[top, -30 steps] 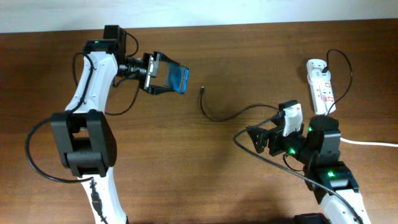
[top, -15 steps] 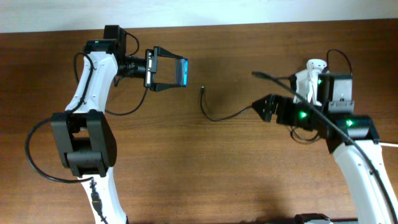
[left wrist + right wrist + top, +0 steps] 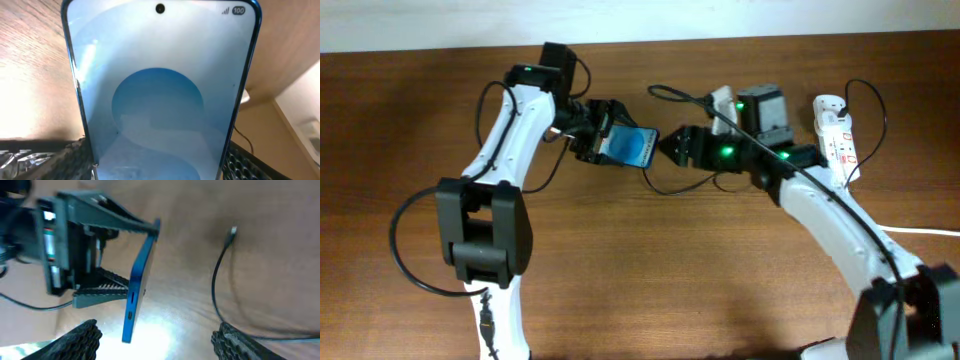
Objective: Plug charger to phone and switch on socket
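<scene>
My left gripper (image 3: 605, 143) is shut on the phone (image 3: 634, 148) and holds it above the table's middle, blue screen showing. In the left wrist view the phone (image 3: 160, 95) fills the frame between the fingers (image 3: 155, 170). My right gripper (image 3: 672, 146) is open and empty, just right of the phone and facing it. In the right wrist view the phone (image 3: 140, 287) is edge-on ahead of the open fingers (image 3: 160, 342). The charger cable (image 3: 658, 186) lies on the table below; its connector tip (image 3: 232, 230) rests free on the wood. The white socket (image 3: 835, 135) lies at the far right.
A thick white cord (image 3: 920, 230) runs off the right edge from the socket. A thin black cable loops over the socket's far end (image 3: 870, 100). The left arm's own black cable (image 3: 410, 240) hangs by its base. The table's far edge meets a white wall.
My left arm has swung the phone right toward the table's middle. My right arm has reached up and left from the socket side to face the phone, fingers open.
</scene>
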